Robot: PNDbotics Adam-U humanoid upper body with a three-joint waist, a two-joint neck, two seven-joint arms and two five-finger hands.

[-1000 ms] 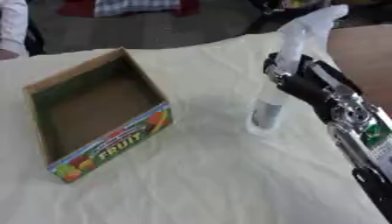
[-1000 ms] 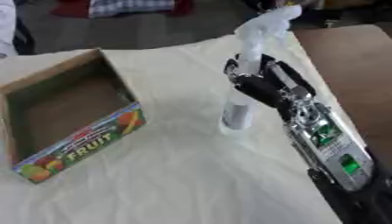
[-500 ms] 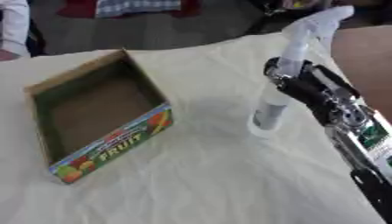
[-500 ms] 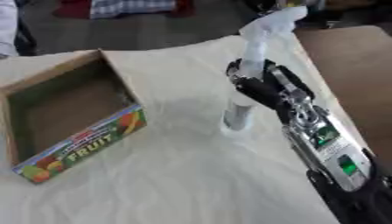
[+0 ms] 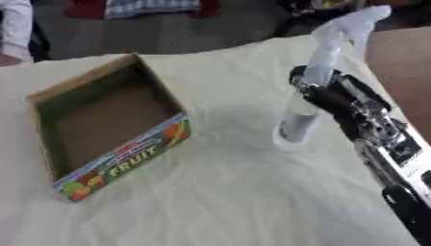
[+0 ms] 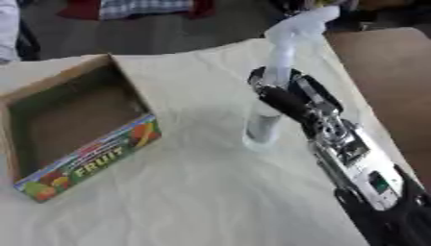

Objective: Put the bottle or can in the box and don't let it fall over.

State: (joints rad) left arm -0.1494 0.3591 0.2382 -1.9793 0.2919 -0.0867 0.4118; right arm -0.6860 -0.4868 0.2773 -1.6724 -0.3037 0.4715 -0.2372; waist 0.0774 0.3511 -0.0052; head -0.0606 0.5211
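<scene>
On the right side of the table (image 5: 210, 192), which is covered with a pale yellow cloth, stands a clear spray bottle (image 5: 307, 108) with a white trigger head and a long white neck; its body is see-through with a greyish lower part, and it leans slightly, its head tipped toward the far right. The robot's right hand (image 6: 282, 96) comes in from the near right and has its dark fingers open round the bottle's upper body, not yet grasping it. The bottle's base rests on the cloth. The cardboard box (image 5: 105, 125), open at the top with "FRUIT" printed on its near side, sits well apart to the left. Compared with a second ago, the hand, still open, is a little lower and the bottle stands in much the same spot, box unchanged.
</scene>
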